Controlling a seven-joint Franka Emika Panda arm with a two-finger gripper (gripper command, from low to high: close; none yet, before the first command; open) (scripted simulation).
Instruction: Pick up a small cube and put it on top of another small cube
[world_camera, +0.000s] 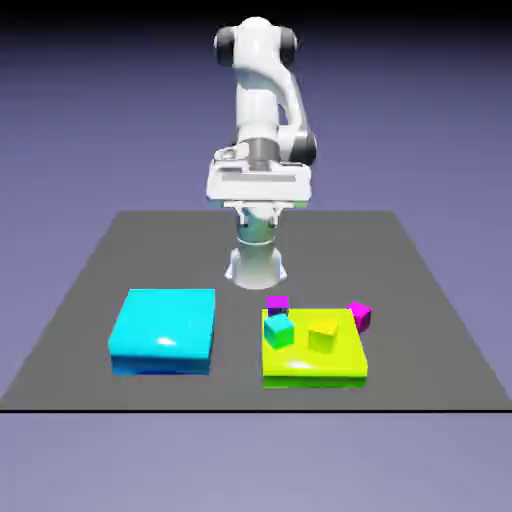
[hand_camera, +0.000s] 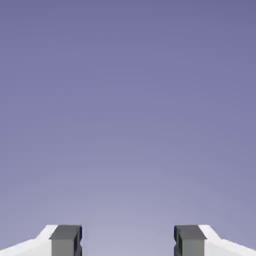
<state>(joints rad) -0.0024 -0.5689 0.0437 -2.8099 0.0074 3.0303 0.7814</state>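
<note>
The small cube (world_camera: 360, 314), tiny and bright magenta-pink, sits at the far right corner of the flat yellow-green slab (world_camera: 340, 368) in the exterior view. I cannot tell whether it rests on the slab or just beside it. My gripper (world_camera: 258, 197) hangs high above the table's far side, well away from every cube. In the hand view the gripper (hand_camera: 127, 241) is open, its grey fingertips (hand_camera: 65, 240) wide apart with nothing between them. That view shows only the blue-violet backdrop, so no cube appears in it.
A teal cube (world_camera: 279, 330) and a yellow cube (world_camera: 322, 335) stand on the yellow-green slab. A darker violet-purple cube (world_camera: 278, 303) sits at the slab's far left corner. A flat cyan slab (world_camera: 162, 330) lies to the exterior view's left on the dark grey table (world_camera: 100, 270).
</note>
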